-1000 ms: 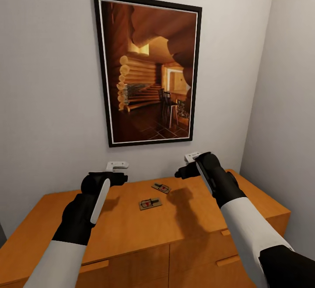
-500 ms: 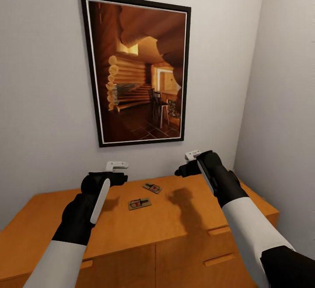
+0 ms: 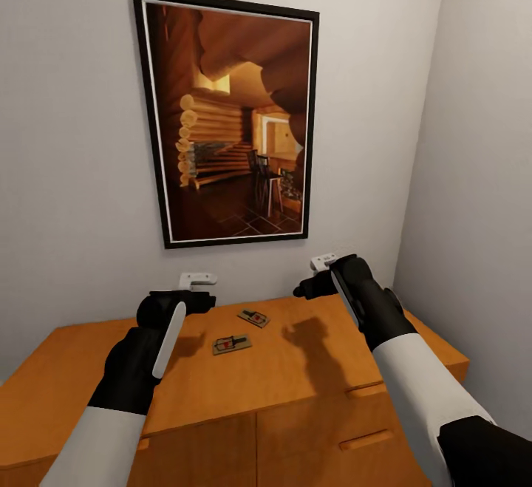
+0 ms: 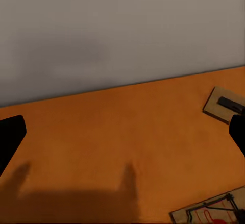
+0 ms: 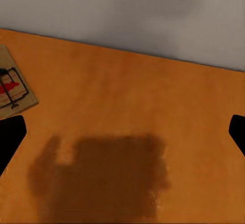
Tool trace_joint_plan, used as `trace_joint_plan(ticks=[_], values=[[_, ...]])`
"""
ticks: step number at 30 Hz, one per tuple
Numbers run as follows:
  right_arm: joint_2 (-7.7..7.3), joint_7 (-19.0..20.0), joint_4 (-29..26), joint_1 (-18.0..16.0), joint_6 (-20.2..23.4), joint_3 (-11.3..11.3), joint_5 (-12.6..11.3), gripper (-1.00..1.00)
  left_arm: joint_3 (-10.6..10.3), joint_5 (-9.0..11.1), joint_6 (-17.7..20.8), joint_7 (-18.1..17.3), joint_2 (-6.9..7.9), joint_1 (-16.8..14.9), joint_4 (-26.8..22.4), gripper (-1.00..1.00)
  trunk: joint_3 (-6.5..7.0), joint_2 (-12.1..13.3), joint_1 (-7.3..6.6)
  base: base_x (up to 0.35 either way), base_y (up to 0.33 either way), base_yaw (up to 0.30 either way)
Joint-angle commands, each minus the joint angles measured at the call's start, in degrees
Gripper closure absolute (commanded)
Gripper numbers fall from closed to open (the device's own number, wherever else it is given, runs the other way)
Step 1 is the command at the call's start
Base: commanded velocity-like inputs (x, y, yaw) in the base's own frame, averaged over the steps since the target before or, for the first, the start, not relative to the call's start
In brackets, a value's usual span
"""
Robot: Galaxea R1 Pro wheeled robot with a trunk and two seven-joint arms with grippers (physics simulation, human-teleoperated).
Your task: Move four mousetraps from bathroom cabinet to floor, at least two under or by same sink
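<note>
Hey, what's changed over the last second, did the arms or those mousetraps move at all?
Only the camera turned: the framed cabin picture, the orange-brown wooden cabinet and the two small wooden mousetraps on it slid left together. The traps lie as before. The left gripper and right gripper still hover open, holding nothing.

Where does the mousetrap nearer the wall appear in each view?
Head view: rear mousetrap on the cabinet top, close to the wall.
Left wrist view: cut by the frame edge.
Right wrist view: at the frame edge.
Shared landmark: cabinet-wall seam.
</note>
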Motion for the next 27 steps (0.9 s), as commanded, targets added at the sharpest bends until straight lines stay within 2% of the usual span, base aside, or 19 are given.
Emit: trace_joint_plan(ticks=[1,15,27], values=[[0.0,0.49,-0.07,-0.05,0.2,0.01,0.6,-1.0,-0.05,0.51,0.19,0.54,-0.01,-0.06,-0.03,-1.0,-0.06,-0.04,0.0,0.0,-0.004,0.195],[-0.05,0.47,-0.07,-0.06,0.2,0.0,0.54,-1.0,-0.05,0.51,0.03,0.58,-0.08,-0.06,-0.1,-1.0,0.15,-0.04,0.0,0.0,-0.001,0.269],[-0.26,0.47,-0.07,-0.05,0.2,0.0,0.59,-1.0,-0.1,0.54,-2.35,0.67,-0.18,-0.06,0.04,-1.0,0.16,-0.04,0.0,0.0,-0.034,0.058]])
